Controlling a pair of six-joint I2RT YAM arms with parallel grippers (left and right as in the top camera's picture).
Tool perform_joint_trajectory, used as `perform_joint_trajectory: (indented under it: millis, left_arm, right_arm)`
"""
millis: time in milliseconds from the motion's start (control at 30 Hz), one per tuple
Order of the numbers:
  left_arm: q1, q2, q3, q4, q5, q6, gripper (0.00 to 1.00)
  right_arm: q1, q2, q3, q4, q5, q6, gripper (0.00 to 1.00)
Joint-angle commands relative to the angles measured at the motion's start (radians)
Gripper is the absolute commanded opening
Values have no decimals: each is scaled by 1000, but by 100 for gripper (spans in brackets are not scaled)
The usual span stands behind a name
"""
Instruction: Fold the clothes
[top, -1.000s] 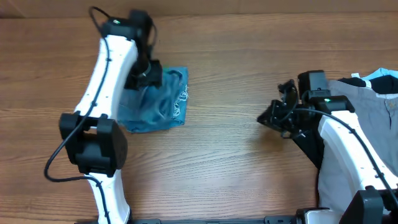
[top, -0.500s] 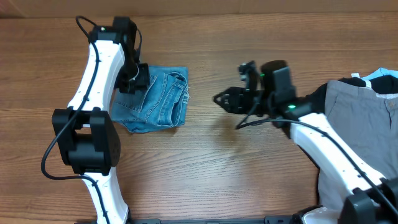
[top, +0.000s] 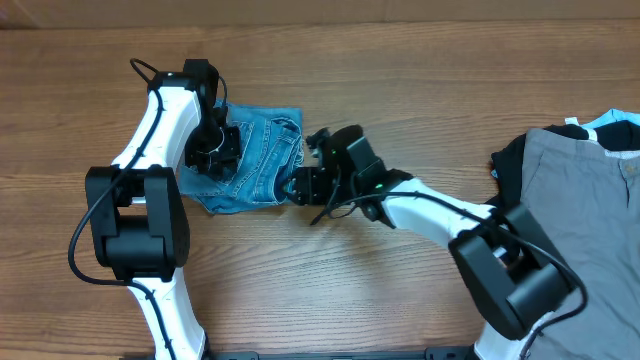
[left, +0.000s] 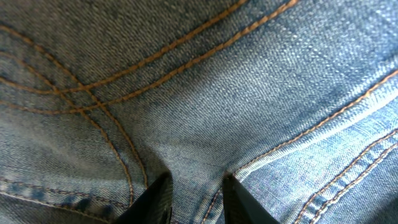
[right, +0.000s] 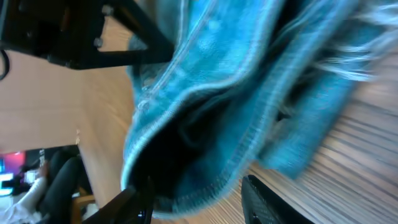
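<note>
The light-blue jeans (top: 262, 150) lie folded into a small bundle on the wooden table, left of the middle. My left gripper (top: 214, 150) is down on their left part. In the left wrist view its fingers (left: 198, 194) are slightly apart, with tips resting on flat denim (left: 199, 87) with orange stitching. My right gripper (top: 300, 186) is at the bundle's lower right edge. In the right wrist view its fingers (right: 198, 200) are partly open around the blurred folded edge of the jeans (right: 236, 81), not closed on it.
A pile of other clothes lies at the table's right edge, with a grey garment (top: 575, 210) on top, black cloth (top: 505, 160) beneath it and a light-blue piece (top: 618, 126) behind. The table (top: 400, 80) is wood-grained.
My right arm has swung left across the table, from near the clothes pile to the right edge of the jeans. The jeans have stayed a folded bundle. My left gripper shifted onto them.
</note>
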Motion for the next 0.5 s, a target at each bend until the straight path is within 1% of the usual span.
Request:
perform_joint_trajectory:
  millis: [0,200,233,300,467]
  left_arm:
    - [-1,7,-14,-7,16,19,32]
    - [-1,7,-14,-7,16,19,34]
    - [-1,7,-14,-7,16,19,35]
    - [-1,7,-14,-9,16,19,36]
    - [-1,7,-14,-14,16,19,38]
  right_arm:
    - [28,-3,14,48,-39,17,49]
    - [50,-3,14,47,-48,17,49]
    - [51,-3,14,47,-53,17,48]
    - [50,-3,14,44,-63,16,44]
    - [42,-3,14,37,-86,5,44]
